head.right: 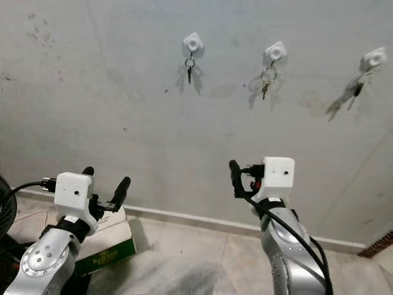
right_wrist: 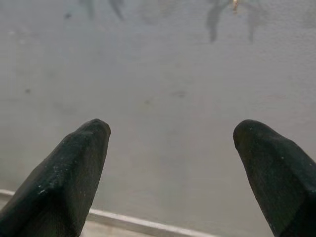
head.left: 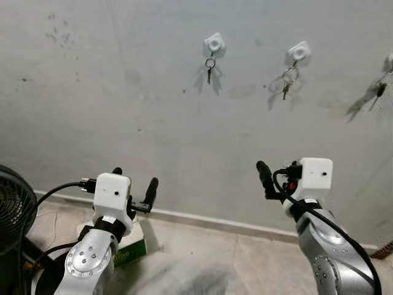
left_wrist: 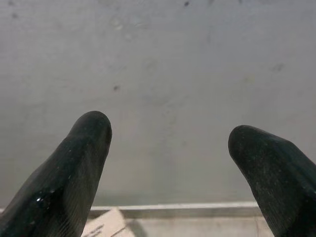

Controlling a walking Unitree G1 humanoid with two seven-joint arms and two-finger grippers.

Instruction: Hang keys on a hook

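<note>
Seemingly finished: small metal keys [head.left: 210,69] hang on the white square wall hook [head.left: 214,43], others to its right, while left gripper [head.left: 135,183] and right gripper [right_wrist: 170,168] hover wide open, empty.

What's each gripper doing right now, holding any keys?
Left gripper: open, empty, raised before the wall.
Right gripper: open, empty, raised below the hooks; no keys in it.
</note>
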